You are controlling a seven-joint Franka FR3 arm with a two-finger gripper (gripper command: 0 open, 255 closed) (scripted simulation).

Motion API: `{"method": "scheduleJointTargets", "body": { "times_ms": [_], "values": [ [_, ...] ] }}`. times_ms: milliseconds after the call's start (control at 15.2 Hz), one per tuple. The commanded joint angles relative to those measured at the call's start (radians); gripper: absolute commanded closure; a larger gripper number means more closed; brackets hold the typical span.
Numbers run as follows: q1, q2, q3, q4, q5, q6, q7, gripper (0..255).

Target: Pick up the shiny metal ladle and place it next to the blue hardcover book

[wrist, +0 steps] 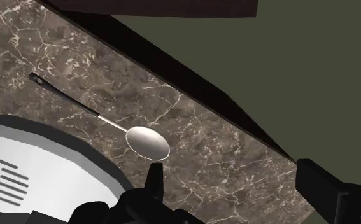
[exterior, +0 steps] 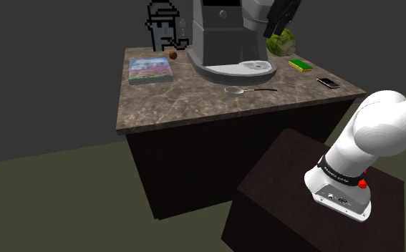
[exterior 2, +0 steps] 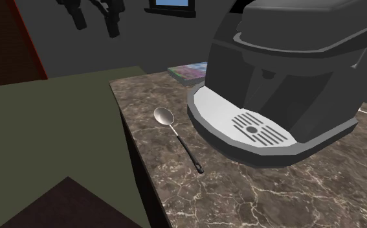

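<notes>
Gripper fingers apart, empty, above ladle lying just beside the coffee machine on marble counter

We log a dark cabinet with a brown veined stone top. Directly on it: a grey coffee machine at mid-rear; a metal ladle just before its base; a blue-edged book toward the shoulder view's left; a small brown object behind the book; a yellow-green sponge and a black phone on the right.
</notes>
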Motion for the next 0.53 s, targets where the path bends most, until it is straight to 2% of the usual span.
{"method": "scheduleJointTargets", "body": {
  "times_ms": [0,462],
  "values": [
    [0.000,0.000,0.000,0.000,0.000,0.000,0.000,0],
    [0.051,0.025,-0.109,-0.174,-0.106,0.157,-0.346,0]
  ]
}}
